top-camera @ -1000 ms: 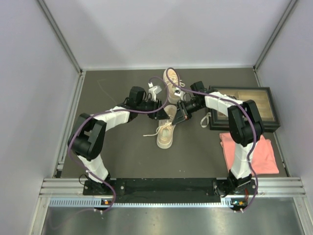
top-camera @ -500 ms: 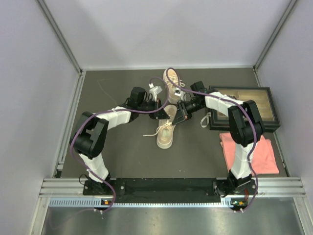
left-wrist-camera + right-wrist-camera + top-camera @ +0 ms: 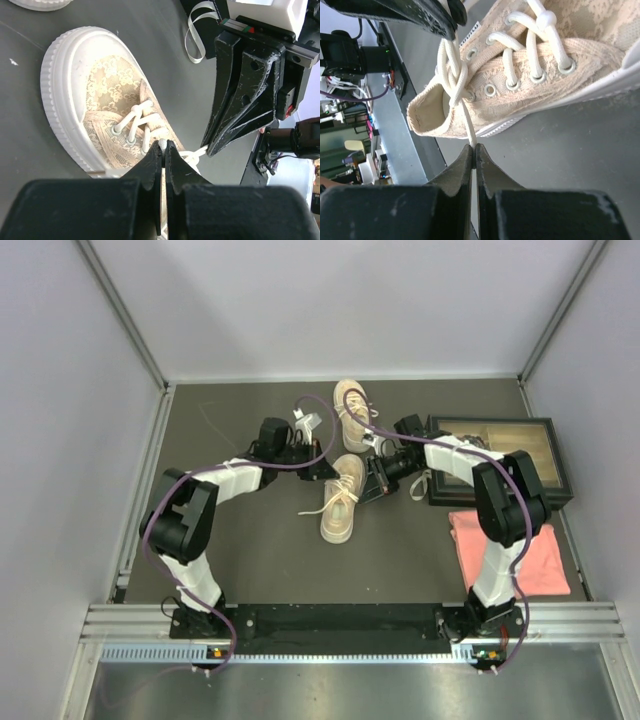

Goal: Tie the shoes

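1. Here, dark table (image 3: 240,540): carries the pair near its middle.
2. Near shoe (image 3: 338,520): upright on its sole, long axis near-to-far, slightly slanted; toe toward the far shoe (image 3: 354,408), heel opening toward the table's near edge.
3. Far shoe: just beyond it, long axis likewise near-to-far; toe direction unclear.
4. Left tool (image 3: 164,145): fully closed, pinching one strand of lace (image 3: 454,75) above the top eyelets.
5. Right tool (image 3: 473,148): fully closed on the other strand, pulled straight beside the collar.
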Controlling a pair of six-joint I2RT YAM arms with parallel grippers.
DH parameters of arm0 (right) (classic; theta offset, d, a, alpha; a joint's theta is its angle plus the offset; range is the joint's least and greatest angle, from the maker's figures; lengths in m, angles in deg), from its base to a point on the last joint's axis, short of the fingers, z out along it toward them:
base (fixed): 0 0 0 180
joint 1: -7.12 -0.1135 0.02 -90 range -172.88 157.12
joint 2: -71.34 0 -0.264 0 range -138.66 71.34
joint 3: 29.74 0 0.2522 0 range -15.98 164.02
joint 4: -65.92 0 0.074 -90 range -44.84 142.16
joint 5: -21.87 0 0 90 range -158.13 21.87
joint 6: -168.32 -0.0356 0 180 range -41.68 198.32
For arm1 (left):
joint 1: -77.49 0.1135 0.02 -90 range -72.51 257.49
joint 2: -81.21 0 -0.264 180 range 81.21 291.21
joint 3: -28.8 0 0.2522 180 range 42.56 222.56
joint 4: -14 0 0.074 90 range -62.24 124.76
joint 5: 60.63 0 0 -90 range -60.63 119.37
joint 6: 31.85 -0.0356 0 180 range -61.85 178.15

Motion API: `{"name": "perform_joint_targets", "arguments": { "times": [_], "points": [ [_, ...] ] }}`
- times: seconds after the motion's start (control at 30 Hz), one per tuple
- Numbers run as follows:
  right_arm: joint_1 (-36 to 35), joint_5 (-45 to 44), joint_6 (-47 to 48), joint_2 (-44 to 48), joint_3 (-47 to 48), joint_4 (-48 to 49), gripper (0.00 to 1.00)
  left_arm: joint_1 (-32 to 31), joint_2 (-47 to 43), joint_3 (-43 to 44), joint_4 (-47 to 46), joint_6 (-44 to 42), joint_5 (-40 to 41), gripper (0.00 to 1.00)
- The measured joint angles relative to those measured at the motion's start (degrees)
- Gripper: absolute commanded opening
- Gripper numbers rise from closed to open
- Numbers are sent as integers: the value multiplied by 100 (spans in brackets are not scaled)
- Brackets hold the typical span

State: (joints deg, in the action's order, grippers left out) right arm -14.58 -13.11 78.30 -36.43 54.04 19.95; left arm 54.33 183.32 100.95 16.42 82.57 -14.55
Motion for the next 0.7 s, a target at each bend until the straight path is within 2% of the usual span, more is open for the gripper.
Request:
{"name": "perform_joint_targets", "arguments": {
  "times": [0.5,0.53,0.6,0.63,0.7],
  "points": [
    [138,-144,186,61,-26,9,0,155,-133,-72,146,-46,258,0],
    [138,-142,197,61,-28,7,0,155,-133,-74,140,-50,221,3],
    [138,-140,201,61,-26,-7,0,157,-133,-81,101,-70,118,16],
    [136,-136,214,61,-26,-20,0,157,-142,-83,83,-96,66,29],
    [120,-133,262,61,-22,-66,0,162,-181,-90,81,-192,-9,39]
  ]
}}
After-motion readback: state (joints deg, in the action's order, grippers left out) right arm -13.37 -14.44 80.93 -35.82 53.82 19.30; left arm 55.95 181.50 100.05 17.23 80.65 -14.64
